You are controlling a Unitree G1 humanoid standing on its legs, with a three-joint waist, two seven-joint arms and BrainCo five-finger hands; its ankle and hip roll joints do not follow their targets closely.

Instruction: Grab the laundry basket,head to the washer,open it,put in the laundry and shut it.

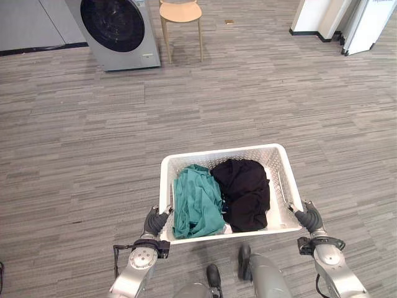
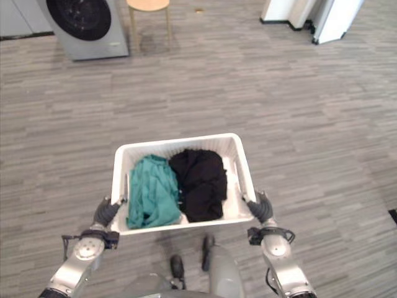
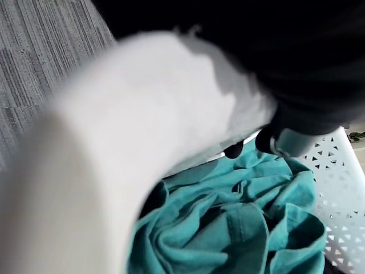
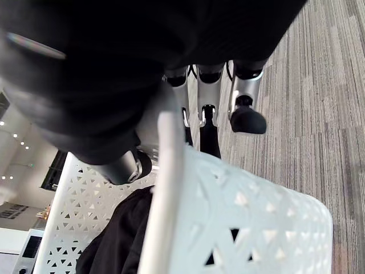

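Both hands gripping basket rim: left hand (image 1: 156, 221), right hand (image 1: 309, 218) | white laundry basket (image 1: 278, 162) carrying teal garment (image 1: 196, 202), black garment (image 1: 246, 191) | washer (image 1: 115, 30) standing ahead, no legible writing

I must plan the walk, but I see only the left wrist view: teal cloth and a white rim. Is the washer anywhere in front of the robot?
Observer: Yes. The grey front-loading washing machine stands far ahead, towards the robot's left.
Operator: Is its door open?
Observer: No, the dark round door looks shut.
Operator: Does the right hand hold the basket too?
Observer: Yes. The right hand has its fingers curled over the right rim of the white perforated plastic laundry basket.
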